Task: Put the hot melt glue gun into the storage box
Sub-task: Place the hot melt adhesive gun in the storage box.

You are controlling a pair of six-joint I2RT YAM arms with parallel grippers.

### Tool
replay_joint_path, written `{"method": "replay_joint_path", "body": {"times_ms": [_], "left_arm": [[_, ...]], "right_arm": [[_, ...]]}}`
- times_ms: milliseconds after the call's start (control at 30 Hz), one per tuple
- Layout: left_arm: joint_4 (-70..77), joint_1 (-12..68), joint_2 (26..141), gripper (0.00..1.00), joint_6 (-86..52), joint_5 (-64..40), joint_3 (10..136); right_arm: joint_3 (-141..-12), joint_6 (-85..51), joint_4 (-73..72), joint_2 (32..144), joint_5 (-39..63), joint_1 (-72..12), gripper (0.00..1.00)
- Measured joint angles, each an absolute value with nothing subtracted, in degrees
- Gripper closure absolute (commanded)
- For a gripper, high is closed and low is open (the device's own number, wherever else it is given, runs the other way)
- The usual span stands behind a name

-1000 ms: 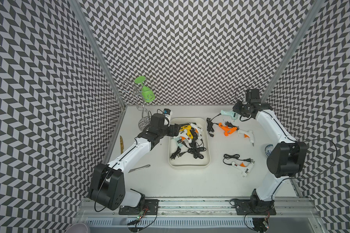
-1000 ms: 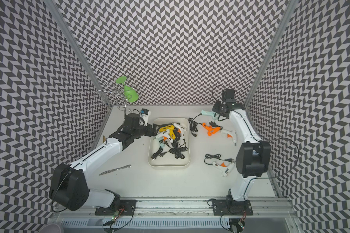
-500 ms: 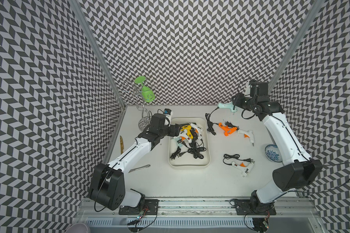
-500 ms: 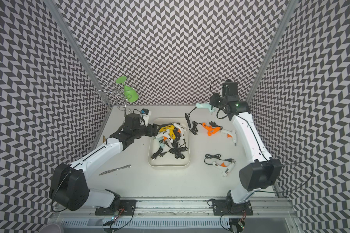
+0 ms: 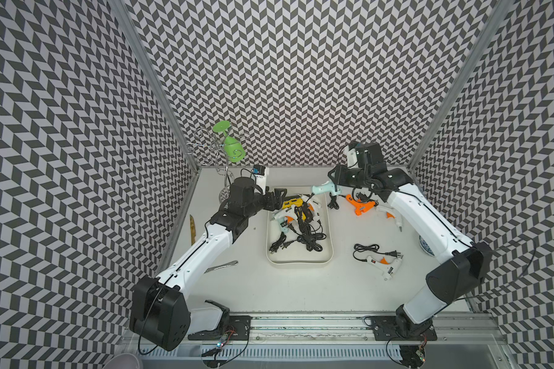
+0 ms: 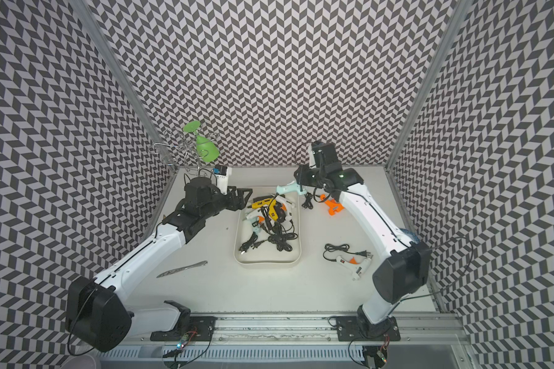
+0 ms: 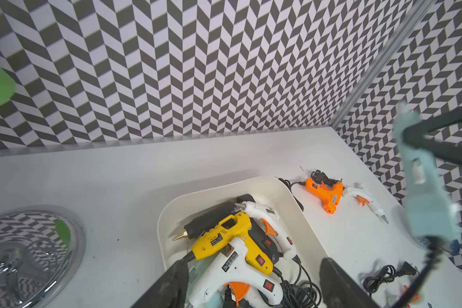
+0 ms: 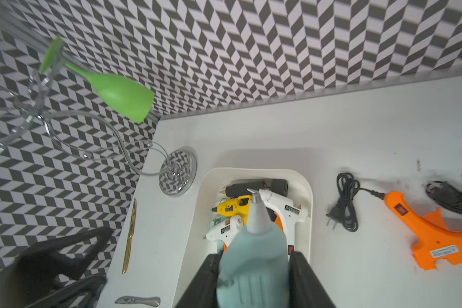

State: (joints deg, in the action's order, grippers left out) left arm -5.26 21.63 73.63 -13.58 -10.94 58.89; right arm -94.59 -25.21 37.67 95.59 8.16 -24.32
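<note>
Glue gun [image 5: 323,188], pale mint, hangs clamped in my right tool [image 5: 334,186] above the far right corner of the storage box [image 5: 298,264], which sits in the middle of the surface [image 5: 301,294]. My left tool [image 5: 277,199], jaws apart, hovers empty by the box's far left corner.

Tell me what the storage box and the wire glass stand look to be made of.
The storage box: probably moulded plastic, cream-white, smooth with a low sheen; rounded corners and a rolled rim suggest it. The wire glass stand: likely chromed metal, mirror-bright; its round base shows chevron reflections.
</note>
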Motion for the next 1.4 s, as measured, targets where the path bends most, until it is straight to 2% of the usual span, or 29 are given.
{"method": "replay_joint_path", "body": {"times_ms": [367, 533, 600, 800, 900, 1067, 1200, 1300, 1400], "left_arm": [[-5.7, 20.3, 71.7, 0.19, -13.4, -9.7, 54.9], [-6.1, 20.4, 72.4, 0.19, -13.0, -10.2, 53.5], [-6.1, 20.4, 73.0, 0.19, -12.8, -10.4, 53.0], [-6.5, 21.1, 76.3, 0.19, -12.2, -11.8, 52.9], [-7.4, 21.6, 77.6, 0.19, -11.7, -12.3, 53.3], [-8.5, 22.6, 79.5, 0.19, -10.9, -13.0, 56.6], [-8.7, 24.2, 82.1, 0.19, -9.8, -13.4, 61.4], [-8.7, 25.8, 84.2, 0.19, -9.0, -13.6, 64.8], [-8.7, 27.5, 86.6, 0.19, -8.3, -13.8, 68.0]], "right_arm": [[-88.2, -28.0, 28.8, 113.7, 11.4, -25.3, 0.94], [-88.8, -28.8, 24.9, 117.2, 11.4, -26.6, 0.91], [-90.2, -28.8, 24.6, 118.1, 11.2, -27.2, 0.85], [-95.5, -27.5, 24.8, 122.2, 8.9, -29.3, 0.47], [-95.5, -26.4, 25.8, 122.2, 6.7, -29.8, 0.37], [-95.4, -24.7, 28.4, 119.1, 3.1, -29.9, 0.29], [-95.1, -24.2, 29.0, 110.1, 0.6, -28.4, 0.28], [-92.7, -24.7, 28.2, 101.3, 0.1, -23.9, 0.29], [-87.8, -25.4, 27.7, 94.6, -0.4, -15.2, 0.29]]}}
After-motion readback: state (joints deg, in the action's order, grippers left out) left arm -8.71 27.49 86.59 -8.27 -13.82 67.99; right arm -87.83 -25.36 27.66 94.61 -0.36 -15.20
